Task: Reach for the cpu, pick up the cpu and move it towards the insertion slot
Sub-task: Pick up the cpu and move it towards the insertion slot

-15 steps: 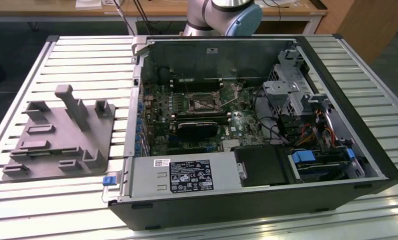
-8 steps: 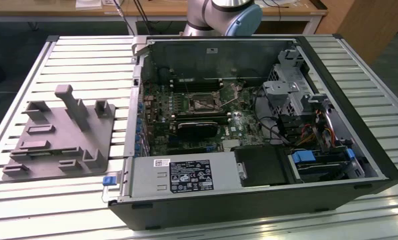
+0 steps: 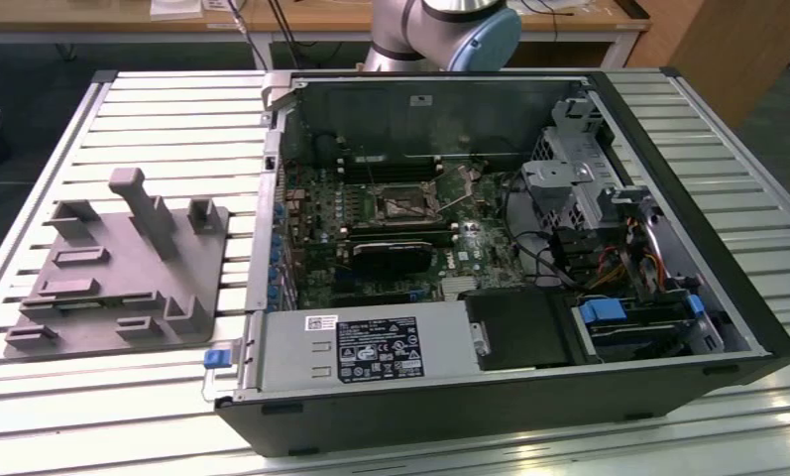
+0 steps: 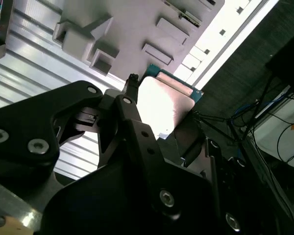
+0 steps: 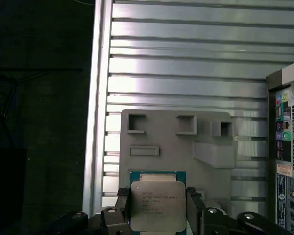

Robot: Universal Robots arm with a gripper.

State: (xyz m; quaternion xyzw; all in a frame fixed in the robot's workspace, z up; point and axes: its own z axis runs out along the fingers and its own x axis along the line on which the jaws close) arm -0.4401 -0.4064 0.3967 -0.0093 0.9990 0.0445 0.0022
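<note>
The gripper (image 5: 158, 219) is holding the cpu (image 5: 158, 203) in the air, with the black fingers (image 5: 194, 208) clamping on two opposite edges of the chip. In the first wrist view the cpu is showing its silvery top plate and thin green rim, and it is hanging well above a grey fixture (image 5: 176, 147) lying on the slatted table (image 5: 186, 63). In the exterior view the slot (image 3: 401, 205) is sitting on the board inside the open case (image 3: 501, 416), well apart from the fixture. The cpu is looking light, thin and stiff. Its smooth plate is probably making it slippery, and its underside is probably delicate. Pinching it by the edges, level and gently, is seeming the safest way to hold it.
</note>
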